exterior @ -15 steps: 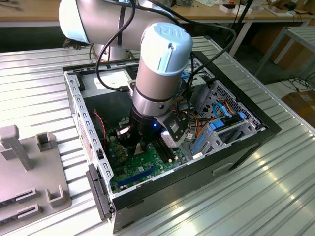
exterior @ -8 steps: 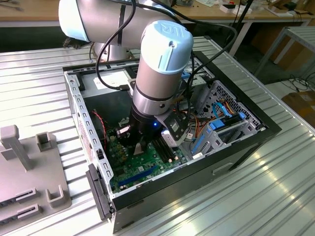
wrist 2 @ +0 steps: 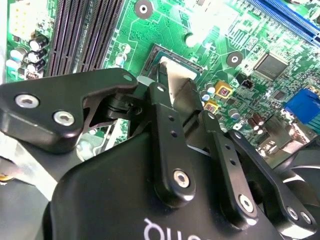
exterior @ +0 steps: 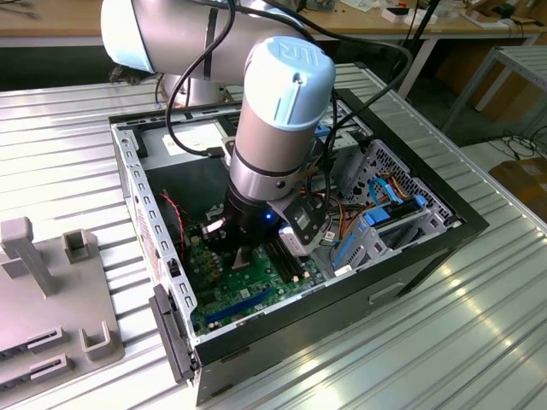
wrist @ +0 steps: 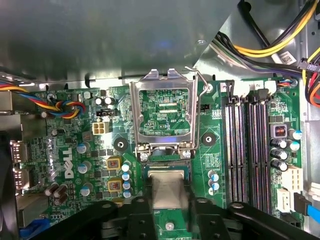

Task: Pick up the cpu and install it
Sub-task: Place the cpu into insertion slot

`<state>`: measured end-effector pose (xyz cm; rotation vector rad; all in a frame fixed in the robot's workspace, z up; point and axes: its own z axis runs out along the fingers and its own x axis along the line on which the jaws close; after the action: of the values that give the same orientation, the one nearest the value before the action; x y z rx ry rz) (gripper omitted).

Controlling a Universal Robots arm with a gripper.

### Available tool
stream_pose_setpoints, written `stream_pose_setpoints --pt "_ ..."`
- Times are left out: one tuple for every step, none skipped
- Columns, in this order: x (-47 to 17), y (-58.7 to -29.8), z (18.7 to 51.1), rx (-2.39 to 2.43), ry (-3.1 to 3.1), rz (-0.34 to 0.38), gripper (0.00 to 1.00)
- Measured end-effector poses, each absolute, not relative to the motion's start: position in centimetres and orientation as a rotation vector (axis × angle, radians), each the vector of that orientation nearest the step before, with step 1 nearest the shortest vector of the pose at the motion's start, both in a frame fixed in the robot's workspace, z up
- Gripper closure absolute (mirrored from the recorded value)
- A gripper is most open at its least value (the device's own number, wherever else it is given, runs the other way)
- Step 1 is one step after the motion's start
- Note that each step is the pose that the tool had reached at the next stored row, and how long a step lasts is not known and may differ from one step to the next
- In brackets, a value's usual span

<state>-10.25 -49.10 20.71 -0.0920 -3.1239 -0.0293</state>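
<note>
Ribbed silvery metal forms the counter [exterior: 479, 329], with wooden desks [exterior: 51, 17] behind it. On it lies an open black computer case [exterior: 282, 350], side panel off. A grey moulded fixture [exterior: 51, 290] sits near it toward the exterior view's left. A silver-and-pale-blue robot arm [exterior: 273, 111] reaches down into the case, over the green motherboard [exterior: 248, 295].

In both wrist views the black jaws are narrowed onto the cpu [wrist: 167, 187] [wrist 2: 176, 80], a small thin flat square chip with a pale silvery-grey metal face. One fingertip [wrist: 137, 206] [wrist 2: 162, 107] presses each of two opposite edges. The chip is held directly over the square metal-framed socket [wrist: 167, 164] [wrist 2: 172, 52], whose dark rim shows around it. Whether the chip already rests in the socket or hangs just above it cannot be told.

In the first wrist view, the hinged silver load frame [wrist: 134, 115] stands swung open just beyond the socket, with green board showing through its window. Long black memory slots [wrist: 247, 145] [wrist 2: 85, 35] run beside the socket. A twisted bundle of coloured wires [wrist: 60, 106] lies on the socket's other side.
</note>
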Motion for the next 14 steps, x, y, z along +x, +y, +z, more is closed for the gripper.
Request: stream_pose_setpoints --pt "-10.28 -49.10 20.70 -0.092 -3.124 -0.032 0.67" --pt "-10.32 -49.10 20.70 -0.092 -3.124 -0.039 0.67" --pt "-10.33 -49.10 20.70 -0.092 -3.123 -0.045 0.67" --pt "-10.33 -49.10 20.70 -0.092 -3.123 -0.045 0.67" --pt "-10.33 -49.11 20.70 -0.092 -3.123 -0.045 0.67" --pt "-10.34 -49.13 20.70 -0.092 -3.123 -0.045 0.67" --pt "-10.34 -49.17 20.73 -0.092 -3.123 -0.045 0.67" --pt "-10.34 -49.19 20.76 -0.092 -3.123 -0.045 0.67" --pt "-10.34 -49.21 20.78 -0.092 -3.123 -0.045 0.67" --pt "-10.33 -49.21 20.78 -0.092 -3.123 -0.046 0.60" --pt "-10.33 -49.21 20.78 -0.092 -3.123 -0.045 0.60" --pt "-10.33 -49.23 20.79 -0.092 -3.123 -0.045 0.60" --pt "-10.34 -49.25 20.79 -0.092 -3.123 -0.045 0.60" --pt "-10.33 -49.27 20.79 -0.092 -3.123 -0.045 0.60"
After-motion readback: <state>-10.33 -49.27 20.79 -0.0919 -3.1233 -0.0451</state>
